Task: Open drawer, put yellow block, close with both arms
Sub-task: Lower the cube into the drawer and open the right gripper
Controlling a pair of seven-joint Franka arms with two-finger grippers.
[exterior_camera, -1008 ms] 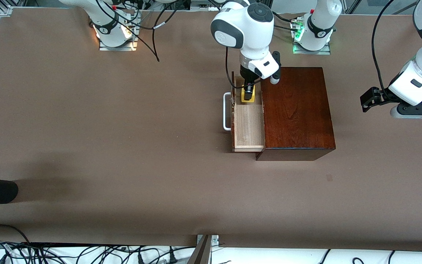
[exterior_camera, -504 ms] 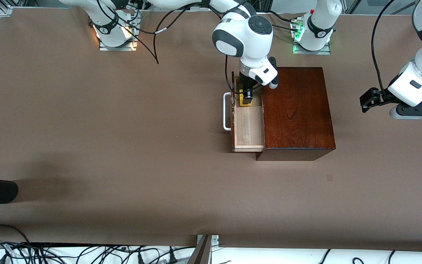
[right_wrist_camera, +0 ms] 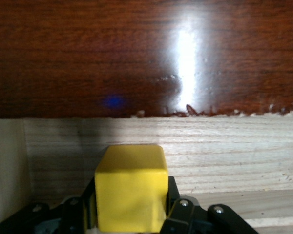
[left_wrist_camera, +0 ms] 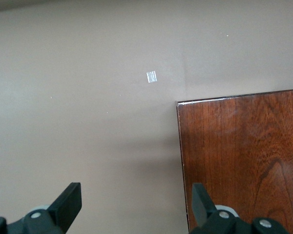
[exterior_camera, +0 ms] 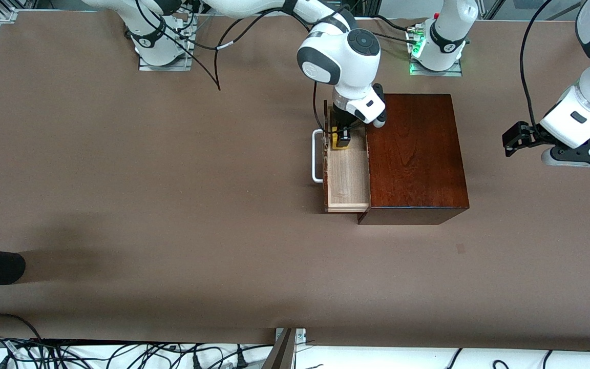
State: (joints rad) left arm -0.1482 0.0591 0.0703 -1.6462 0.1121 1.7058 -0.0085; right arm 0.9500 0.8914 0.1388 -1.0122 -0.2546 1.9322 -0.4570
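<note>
A: Eyes on the yellow block [exterior_camera: 341, 142] — it sits pinched in the right claw [exterior_camera: 342, 139], down in the open drawer [exterior_camera: 347, 174], at the end of the tray farther from the front camera.

B: And the right wrist view backs that up: yellow block [right_wrist_camera: 131, 187] pressed between the black fingers [right_wrist_camera: 172, 207], pale wood of the drawer [right_wrist_camera: 234, 151] in front of it, and the glossy dark wall of the box [right_wrist_camera: 136, 53] above that.

A: Is it resting on the drawer floor or just above it?

B: Can't tell from here. It's low in the tray, that much is plain.

A: The drawer itself is pulled out of the dark mahogany box [exterior_camera: 415, 154] toward the right arm's end of the counter [exterior_camera: 172, 205], its white handle [exterior_camera: 317, 156] sticking out at the front.

B: Now the left claw [exterior_camera: 511, 141]. It hangs above the counter, off the box's edge toward the left arm's end, waiting.

A: Its state?

B: Spread wide. In the left wrist view the two fingers [left_wrist_camera: 68, 202] stand well apart, with bare counter and a corner of the box [left_wrist_camera: 244, 156] under them.
</note>
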